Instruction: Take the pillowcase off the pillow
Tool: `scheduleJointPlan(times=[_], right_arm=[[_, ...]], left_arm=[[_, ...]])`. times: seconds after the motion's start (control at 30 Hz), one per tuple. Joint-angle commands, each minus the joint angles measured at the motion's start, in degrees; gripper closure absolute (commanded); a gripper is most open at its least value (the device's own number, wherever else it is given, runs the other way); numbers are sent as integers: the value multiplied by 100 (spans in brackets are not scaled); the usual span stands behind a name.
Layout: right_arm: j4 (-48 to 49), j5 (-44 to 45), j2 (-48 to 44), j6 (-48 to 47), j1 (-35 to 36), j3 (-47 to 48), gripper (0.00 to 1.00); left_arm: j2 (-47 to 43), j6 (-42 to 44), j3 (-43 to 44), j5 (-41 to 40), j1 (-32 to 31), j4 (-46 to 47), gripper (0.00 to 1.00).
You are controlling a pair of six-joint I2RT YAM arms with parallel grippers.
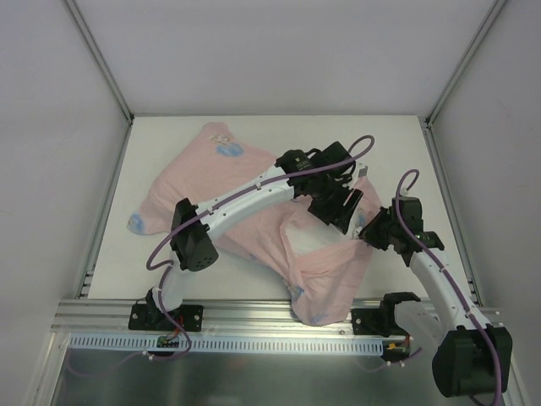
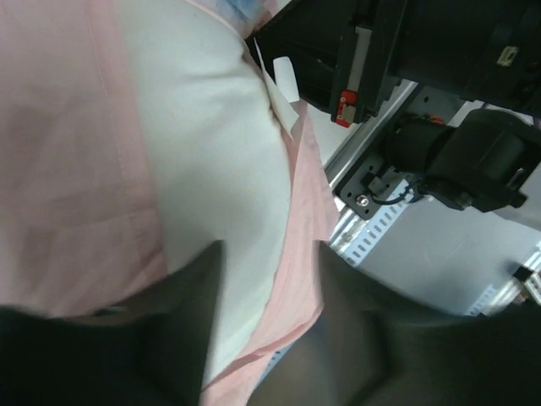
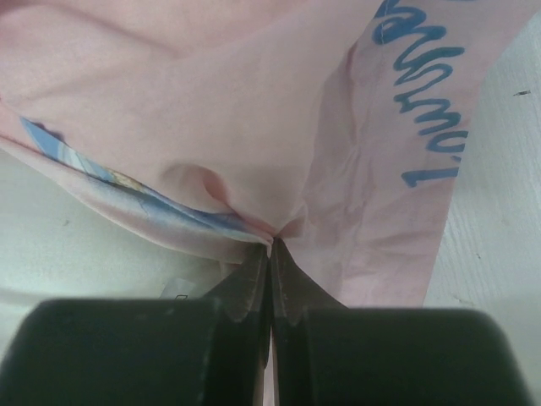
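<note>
The pink pillowcase (image 1: 211, 178) lies crumpled across the table, its near end open, where the white pillow (image 1: 314, 241) shows. My left gripper (image 1: 342, 216) reaches over to that opening. In the left wrist view its jaws (image 2: 269, 249) stand apart, with the bulging pillow (image 2: 211, 152) and the pillowcase's pink hem (image 2: 296, 254) between them. My right gripper (image 1: 369, 228) is just right of the opening. In the right wrist view it (image 3: 270, 241) is shut on a bunched fold of the pillowcase (image 3: 254, 101), whose blue printed face peeks out at the left.
The white table (image 1: 152, 144) ends at an aluminium rail (image 1: 270, 317) along the near edge, where both arm bases are bolted. Grey walls and slanted frame posts (image 1: 101, 59) close in the sides. The right gripper is close to the left gripper.
</note>
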Motion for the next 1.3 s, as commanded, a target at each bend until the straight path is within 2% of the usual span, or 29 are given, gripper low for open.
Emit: scheduleJointPlan(times=[0.0, 0.17, 0.37, 0.47, 0.57, 0.73, 0.9, 1.03, 1.27], right_arm=[[-139, -72, 61, 19, -27, -86, 99], [-139, -64, 18, 19, -27, -147, 99], [-122, -37, 52, 19, -27, -235, 99], [-122, -28, 18, 36, -27, -261, 99], [-122, -20, -27, 19, -27, -279, 99], [-130, -72, -9, 19, -27, -262, 99], [-122, -63, -53, 19, -27, -218, 99], [-87, -107, -9, 27, -27, -200, 99], [10, -169, 52, 63, -27, -244, 99]], left_arm=[[-29, 56, -324, -119, 99, -59, 39], [-354, 178, -957, -821, 626, -59, 39], [-601, -66, -1178, -2938, 1031, -50, 41], [-671, -400, -1038, -3379, 1241, -42, 41], [-715, -446, -985, -3346, 1330, 89, 40], [-469, -208, -712, -2660, 1173, 82, 40], [-618, 20, -370, -3283, 278, 81, 39], [-785, -76, -19, -3600, -23, 90, 37], [-479, 512, 193, -3461, -621, 152, 34]])
